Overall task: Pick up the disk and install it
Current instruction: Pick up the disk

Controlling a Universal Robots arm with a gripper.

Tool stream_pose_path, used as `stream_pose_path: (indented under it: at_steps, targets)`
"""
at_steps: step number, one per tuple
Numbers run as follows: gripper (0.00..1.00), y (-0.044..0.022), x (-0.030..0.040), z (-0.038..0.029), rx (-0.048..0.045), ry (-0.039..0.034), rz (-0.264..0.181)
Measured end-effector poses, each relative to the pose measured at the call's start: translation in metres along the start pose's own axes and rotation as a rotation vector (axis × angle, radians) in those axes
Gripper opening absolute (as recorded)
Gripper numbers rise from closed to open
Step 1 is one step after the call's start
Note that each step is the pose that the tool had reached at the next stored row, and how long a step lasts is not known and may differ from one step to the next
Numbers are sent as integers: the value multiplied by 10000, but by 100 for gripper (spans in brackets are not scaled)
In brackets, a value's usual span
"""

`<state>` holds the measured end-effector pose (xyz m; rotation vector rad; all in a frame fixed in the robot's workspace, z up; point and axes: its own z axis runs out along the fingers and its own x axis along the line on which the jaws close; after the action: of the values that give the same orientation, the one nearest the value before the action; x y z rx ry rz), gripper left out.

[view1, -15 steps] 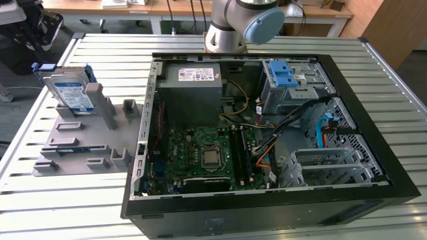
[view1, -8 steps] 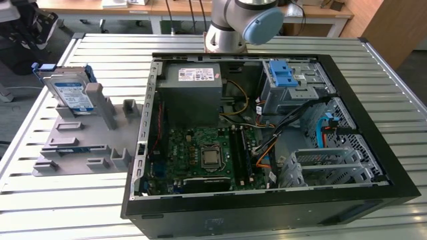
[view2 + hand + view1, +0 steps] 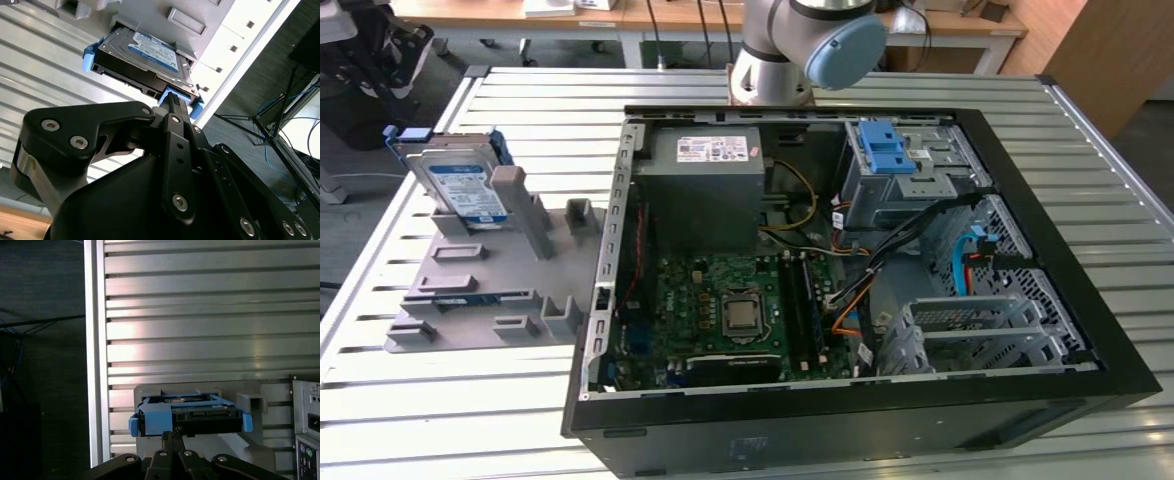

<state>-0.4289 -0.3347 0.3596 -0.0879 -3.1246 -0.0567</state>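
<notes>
Slatted metal table [image 3: 454, 420] under everything. An open black computer case [image 3: 854, 425] lies flat on it and takes up the middle and the exterior view's right; the motherboard and a grey power-supply box [image 3: 707, 165] are inside. My arm [image 3: 794, 45] stands at the table's far edge, behind the case. A grey holder fixture [image 3: 467, 290] sits on the slats just beside the case, on the exterior view's left. The disk [image 3: 460, 185] stands tilted in the far end of that fixture with its blue-and-white label showing. In both wrist views the disk [image 3: 150, 55] [image 3: 190, 415] sits in its slot, blue rails along the sides. My gripper [image 3: 172, 435] [image 3: 172, 100] is a little above the disk's near blue rail. My fingers [image 3: 167, 445] are pressed together with nothing between them. Tips possibly touching the rail, hard to say from this angle.
</notes>
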Motion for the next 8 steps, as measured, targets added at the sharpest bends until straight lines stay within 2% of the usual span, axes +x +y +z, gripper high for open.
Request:
stream_pose_path:
  at_steps: [8]
  targets:
    - [11, 0, 1, 0, 1, 2, -37]
